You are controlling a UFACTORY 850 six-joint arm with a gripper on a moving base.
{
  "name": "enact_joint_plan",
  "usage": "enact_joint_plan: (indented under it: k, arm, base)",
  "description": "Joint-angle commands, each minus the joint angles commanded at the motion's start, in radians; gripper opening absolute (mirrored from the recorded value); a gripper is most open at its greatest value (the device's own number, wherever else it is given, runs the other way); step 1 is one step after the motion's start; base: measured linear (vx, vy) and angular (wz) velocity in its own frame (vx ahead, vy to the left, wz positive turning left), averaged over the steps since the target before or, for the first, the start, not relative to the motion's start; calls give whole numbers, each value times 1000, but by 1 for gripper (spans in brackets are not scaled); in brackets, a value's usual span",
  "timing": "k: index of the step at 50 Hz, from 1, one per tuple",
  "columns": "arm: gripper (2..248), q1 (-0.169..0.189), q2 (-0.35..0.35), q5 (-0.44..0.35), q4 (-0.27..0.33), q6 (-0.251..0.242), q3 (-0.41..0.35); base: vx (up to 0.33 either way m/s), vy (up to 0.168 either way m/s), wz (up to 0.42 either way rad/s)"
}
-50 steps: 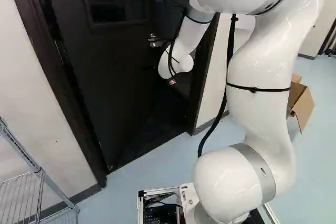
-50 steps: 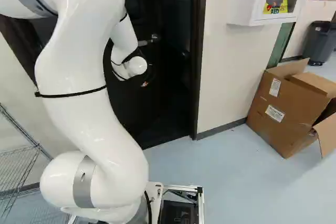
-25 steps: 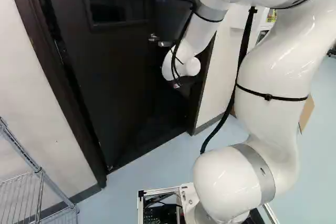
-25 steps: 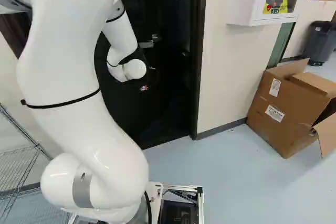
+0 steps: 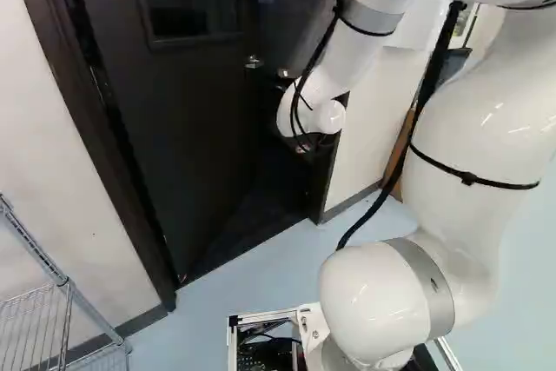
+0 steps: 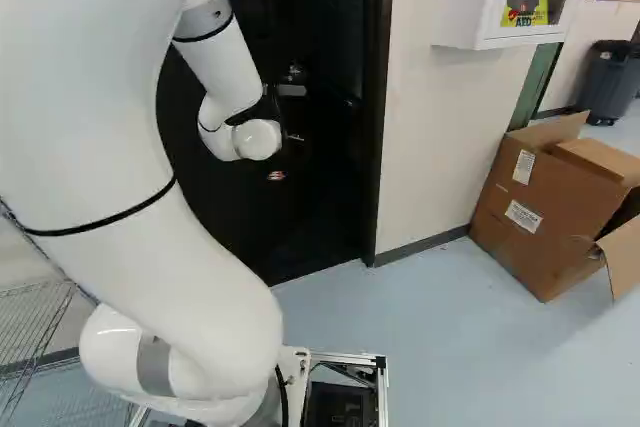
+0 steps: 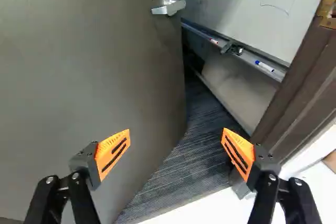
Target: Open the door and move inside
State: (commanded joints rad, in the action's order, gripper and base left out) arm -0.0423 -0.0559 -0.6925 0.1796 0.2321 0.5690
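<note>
Wht arm (image 5: 465, 206), blk cable (image 5: 426, 93), gry joint bands (image 5: 432, 280)

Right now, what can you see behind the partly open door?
Past the door: dark carpet, a whiteboard with blue marks, and markers on its tray. Whatever lies directly behind the door is hidden.

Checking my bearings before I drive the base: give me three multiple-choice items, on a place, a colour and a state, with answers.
1. Where is the cardboard box?
A) On the wire rack
B) On the floor, right of the door frame
C) Between the hand's fingers

2. What colour are the pads on the hand?
A) Green
B) Blue
C) Orange

3. How does the door stand?
A) Partly open
B) Fully closed
C) Off its hinges

Key:
1: B, the right base view shows it there.
2: C, both pads are orange in the wrist view.
3: A, a whiteboard shows past its edge.
</note>
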Motion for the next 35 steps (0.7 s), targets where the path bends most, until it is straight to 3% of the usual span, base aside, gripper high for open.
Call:
enact_joint_plan:
  k: [13, 35]
  arm:
    - [247, 25, 51, 0, -1, 0, -53]
    - [247, 28, 58, 0, -1, 0, -59]
  base:
    - [0, 0, 0]
    - [0, 0, 0]
